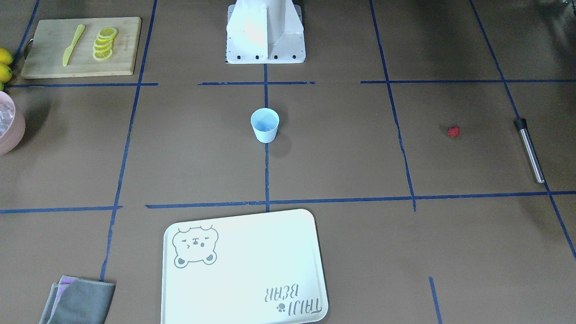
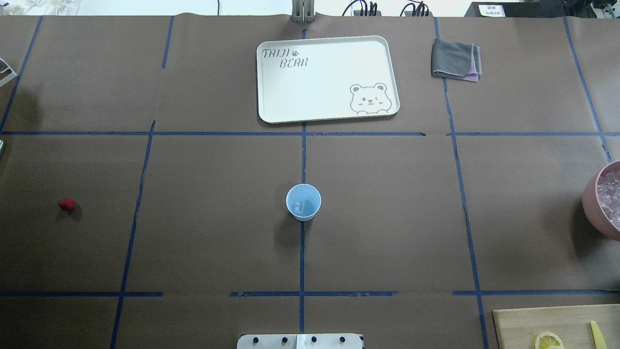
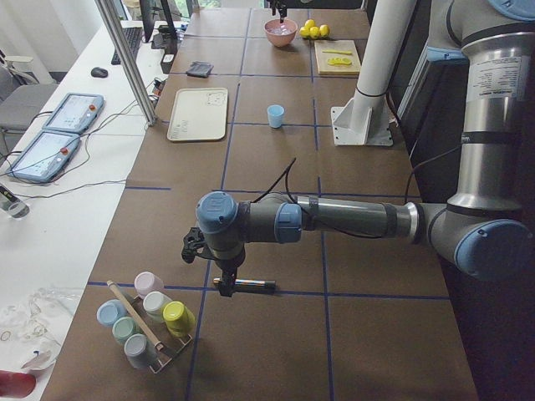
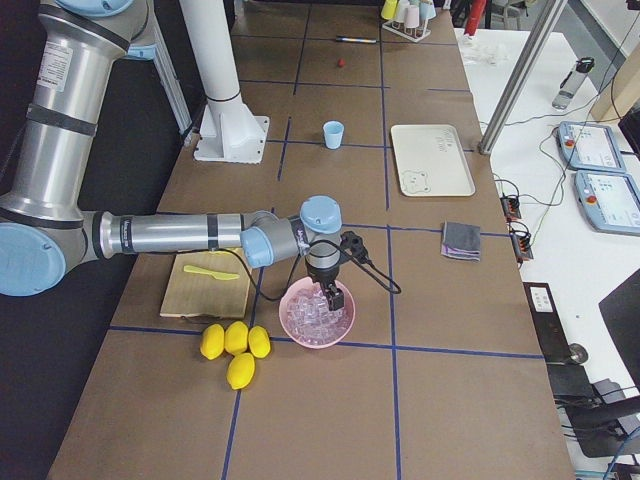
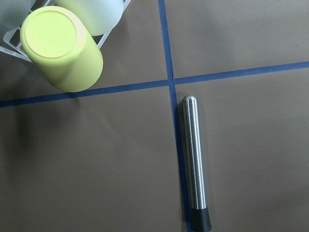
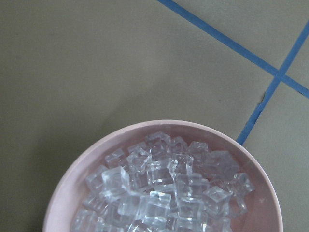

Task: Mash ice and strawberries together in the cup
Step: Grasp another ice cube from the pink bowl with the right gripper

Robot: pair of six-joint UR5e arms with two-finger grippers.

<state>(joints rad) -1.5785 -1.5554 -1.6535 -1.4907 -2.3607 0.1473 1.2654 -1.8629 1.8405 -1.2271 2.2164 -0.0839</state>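
My left gripper [image 3: 223, 288] hangs over the muddler [image 5: 194, 159] lying along the blue tape [image 5: 166, 48], rounded tip toward the yellow tumbler [image 5: 60, 46], black cap away; whether it is spread or closed I cannot tell.

ice [image 6: 164, 188]: clear cubes heaped in the pink bowl [image 6: 161, 124] on the robot's right; one cube in the cup [image 2: 310, 196].
strawberry [image 2: 67, 204]: small red lump, far left, well apart from the cup.
cup: light-blue tumbler, upright, between strawberry and bowl.
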